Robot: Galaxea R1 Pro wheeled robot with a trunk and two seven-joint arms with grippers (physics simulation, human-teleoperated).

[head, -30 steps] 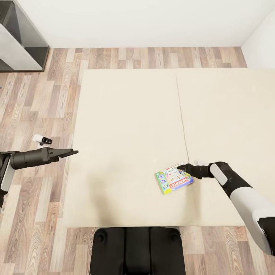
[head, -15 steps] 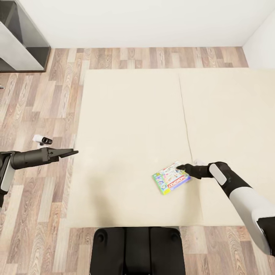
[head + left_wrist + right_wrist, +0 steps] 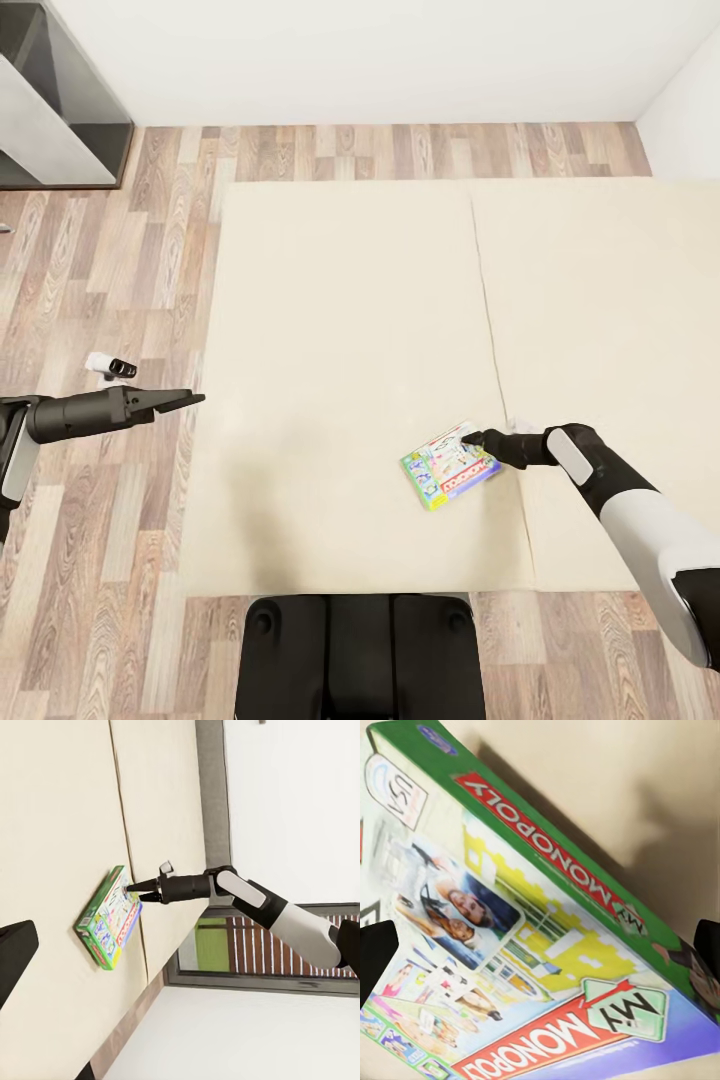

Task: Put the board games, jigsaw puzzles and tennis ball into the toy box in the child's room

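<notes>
While beige bed [image 3: 340, 300] spreads around it, board game [image 3: 449, 466] lies unobstructed.

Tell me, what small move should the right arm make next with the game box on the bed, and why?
Probably ease the right pincer a little further onto the game box and close. The left wrist view shows its tips at the box's edge, with the box flat on the bed. Whether it already grips is unclear, so I would secure the hold before lifting.
</notes>
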